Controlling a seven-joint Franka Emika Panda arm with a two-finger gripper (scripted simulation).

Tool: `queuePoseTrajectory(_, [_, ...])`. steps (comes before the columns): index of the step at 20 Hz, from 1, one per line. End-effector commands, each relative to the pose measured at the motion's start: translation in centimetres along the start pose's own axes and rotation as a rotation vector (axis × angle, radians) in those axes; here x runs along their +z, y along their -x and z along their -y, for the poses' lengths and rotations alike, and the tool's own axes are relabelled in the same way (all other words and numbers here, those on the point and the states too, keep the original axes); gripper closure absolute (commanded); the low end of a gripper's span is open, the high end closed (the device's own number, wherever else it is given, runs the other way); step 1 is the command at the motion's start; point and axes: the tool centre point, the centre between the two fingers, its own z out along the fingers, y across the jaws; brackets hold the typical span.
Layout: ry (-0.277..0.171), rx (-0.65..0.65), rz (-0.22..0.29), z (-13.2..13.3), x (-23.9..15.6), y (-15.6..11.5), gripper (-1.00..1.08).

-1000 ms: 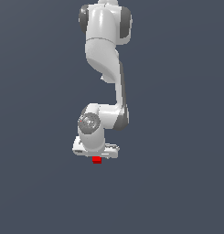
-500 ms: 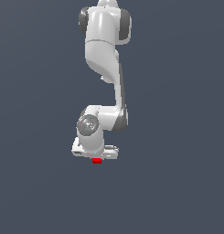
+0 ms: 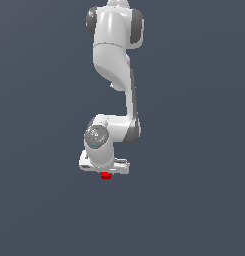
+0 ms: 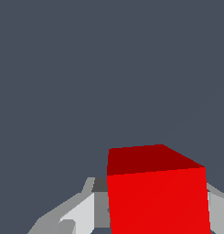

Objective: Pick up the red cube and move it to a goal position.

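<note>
Wrist view puts the red cube (image 4: 157, 196) between your gripper's (image 4: 145, 205) pale fingers (image 4: 79, 212), one on each side; contact can't be confirmed. Exterior view: cube (image 3: 106, 175) sits just beneath the white gripper (image 3: 105, 170), against plain grey ground.

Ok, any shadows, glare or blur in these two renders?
Exterior view: sharp, flat light, no cast shadow under the red cube or claw, soft shading on the arm. Wrist view: crisp, no glare; the cube shows a darker and a brighter face and is cropped at the frame edge.
</note>
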Motion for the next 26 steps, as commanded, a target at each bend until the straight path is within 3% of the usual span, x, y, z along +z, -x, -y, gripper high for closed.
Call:
queuePoseTrajectory(1, [0.000,0.000,-0.002,0.2,-0.5,0.0,1.08])
queuePoseTrajectory(11, [0.000,0.000,-0.002,3.0,-5.7,1.0,1.08])
queuePoseTrajectory(26, [0.001,0.000,-0.001,11.0,-20.7,3.6,1.08])
